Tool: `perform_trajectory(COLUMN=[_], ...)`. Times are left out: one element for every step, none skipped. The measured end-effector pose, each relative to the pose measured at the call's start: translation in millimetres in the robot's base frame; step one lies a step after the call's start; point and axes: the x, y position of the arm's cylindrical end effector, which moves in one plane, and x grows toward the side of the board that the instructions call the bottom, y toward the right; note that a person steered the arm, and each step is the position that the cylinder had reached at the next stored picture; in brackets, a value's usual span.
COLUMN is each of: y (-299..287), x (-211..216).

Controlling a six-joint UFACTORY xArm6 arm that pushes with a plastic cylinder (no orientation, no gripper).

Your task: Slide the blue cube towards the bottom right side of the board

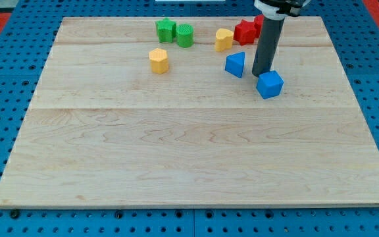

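Camera view, blue cube [270,84] tilted, touching my tip [260,74]

The blue cube [270,84] is taken as landmark on the board [189,164]. My tip [260,74] is set just above-left of it, touching or nearly. A second blue block [235,64] is placed further left. All remaining blocks are found up-left, toward the view's top.

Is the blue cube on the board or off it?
On: the blue cube rests on the board, upper right, with my tip at its upper-left.
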Motion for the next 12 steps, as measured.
perform_trajectory(y=[-24, -67, -98, -88, -30, 7, 35, 25, 13, 62, 61, 60], x=[11, 12, 18, 30, 14, 18, 80, 72, 47, 83, 124, 130])
